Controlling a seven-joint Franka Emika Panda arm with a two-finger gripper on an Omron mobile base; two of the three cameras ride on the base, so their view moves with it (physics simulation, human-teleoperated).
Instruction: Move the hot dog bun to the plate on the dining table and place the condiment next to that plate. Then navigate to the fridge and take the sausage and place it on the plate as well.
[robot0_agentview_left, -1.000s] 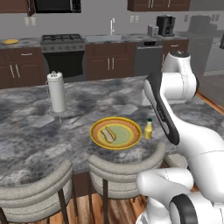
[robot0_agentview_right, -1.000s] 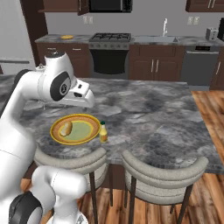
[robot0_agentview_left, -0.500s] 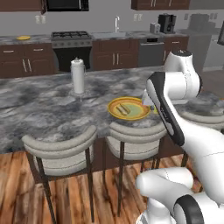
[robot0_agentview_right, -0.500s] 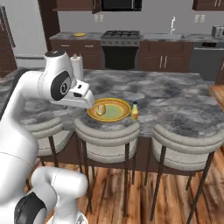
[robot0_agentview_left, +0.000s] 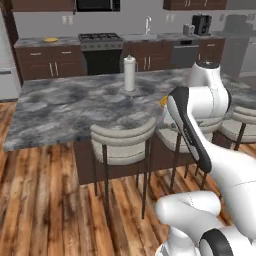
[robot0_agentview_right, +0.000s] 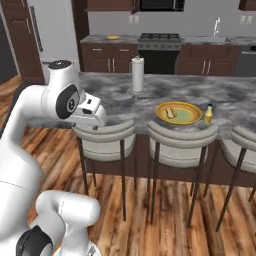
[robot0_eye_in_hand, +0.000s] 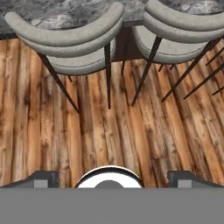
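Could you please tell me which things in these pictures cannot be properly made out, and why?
- Plate, left base view: almost all hidden behind the robot's arm; a yellow sliver shows.
- Hot dog bun, right base view: too small to tell its shape or how it lies on the plate.
- Condiment bottle, right base view: too small to read any label.

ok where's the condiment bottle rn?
In the right base view the condiment bottle stands upright on the dining table, just right of the yellow plate, near the table's front edge.
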